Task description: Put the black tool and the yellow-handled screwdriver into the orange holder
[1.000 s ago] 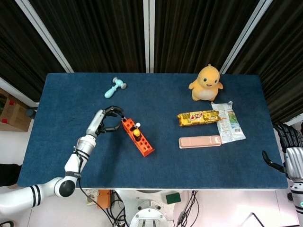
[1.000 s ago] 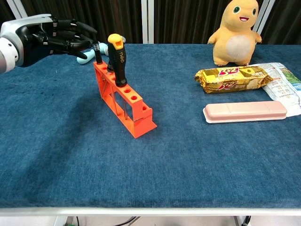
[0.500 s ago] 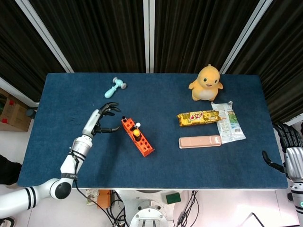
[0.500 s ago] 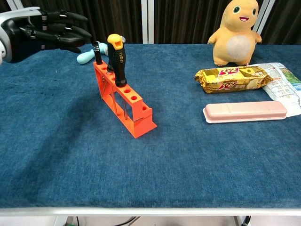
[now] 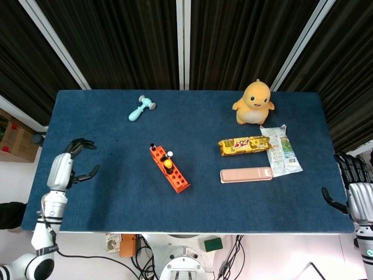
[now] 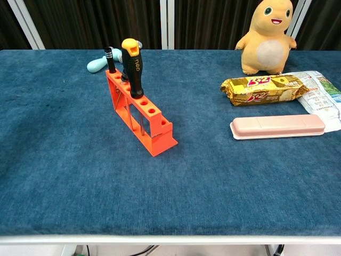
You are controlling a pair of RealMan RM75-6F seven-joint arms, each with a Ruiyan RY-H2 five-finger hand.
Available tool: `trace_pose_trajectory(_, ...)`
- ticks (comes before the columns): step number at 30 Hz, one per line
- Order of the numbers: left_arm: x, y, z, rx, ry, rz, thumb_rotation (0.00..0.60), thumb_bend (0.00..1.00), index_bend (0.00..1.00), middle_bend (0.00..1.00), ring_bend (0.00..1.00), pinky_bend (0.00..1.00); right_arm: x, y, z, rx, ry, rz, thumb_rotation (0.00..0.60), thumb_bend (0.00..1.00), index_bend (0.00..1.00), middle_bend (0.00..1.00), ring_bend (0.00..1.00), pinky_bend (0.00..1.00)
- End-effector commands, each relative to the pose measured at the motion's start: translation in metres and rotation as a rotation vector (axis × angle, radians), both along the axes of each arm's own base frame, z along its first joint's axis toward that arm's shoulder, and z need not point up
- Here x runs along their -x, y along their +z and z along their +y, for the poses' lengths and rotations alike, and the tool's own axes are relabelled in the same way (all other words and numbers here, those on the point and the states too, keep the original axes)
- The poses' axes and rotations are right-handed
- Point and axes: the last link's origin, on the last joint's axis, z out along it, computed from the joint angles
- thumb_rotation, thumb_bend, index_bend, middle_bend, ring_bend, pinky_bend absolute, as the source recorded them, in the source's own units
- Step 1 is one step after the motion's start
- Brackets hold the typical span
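Covering most of both views, the blue table (image 5: 192, 198) carries everything. On its far right side sits the yellow plush (image 5: 253, 103), upright and facing forward. Just in front of it, toward the right edge, lies a crinkled wrapper (image 5: 281, 150), and touching the wrapper's left side is a yellow snack bar (image 5: 245, 145) lying flat. Near that, closer to the front edge, rests a pink case (image 5: 246, 174), also flat and apart from the bar.

Left of centre stands the orange holder (image 5: 170, 169), a long rack running diagonally with a row of holes along its top. The screwdriver (image 6: 131, 66) stands upright in a hole near the holder's middle, yellow cap up. The black tool (image 6: 111, 60) stands in the endmost hole at the far end, also upright; the remaining holes toward the near end hold nothing.

Well behind the holder, near the far edge, lies a light blue toy (image 5: 141, 107).

The left hand (image 5: 70, 166) hangs over the table's left edge, well apart from the holder, fingers spread and curved with nothing in them. The right hand (image 5: 352, 195) shows only at the right border of the head view, off the table's corner; its fingers look apart and hold nothing. Neither hand appears in the chest view.
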Motion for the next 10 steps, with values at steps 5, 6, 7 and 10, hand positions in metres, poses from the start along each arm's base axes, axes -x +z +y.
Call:
trace_pose_trajectory(5,0.06,0.021,-0.086,-0.091,0.061,0.641,0.581,0.08,0.26,0.18,0.07,0.22,0.001,-0.004,0.001,0.013,-0.065,0.07,0.6,0.33,0.0,0.0,0.0,0.0)
trace_pose_trajectory(6,0.063,0.022,-0.091,-0.074,0.074,0.665,0.572,0.06,0.24,0.16,0.06,0.21,0.001,-0.005,0.001,0.006,-0.069,0.079,0.6,0.33,0.0,0.0,0.0,0.0)
trace_pose_trajectory(7,0.063,0.023,-0.093,-0.065,0.077,0.67,0.564,0.05,0.22,0.14,0.05,0.21,0.0,-0.005,0.001,-0.001,-0.072,0.085,0.6,0.33,0.0,0.0,0.0,0.0)
trace_pose_trajectory(10,0.061,0.025,-0.096,-0.016,0.068,0.605,0.555,0.04,0.2,0.13,0.04,0.21,0.0,-0.007,0.002,-0.017,-0.077,0.098,0.6,0.33,0.0,0.0,0.0,0.0)
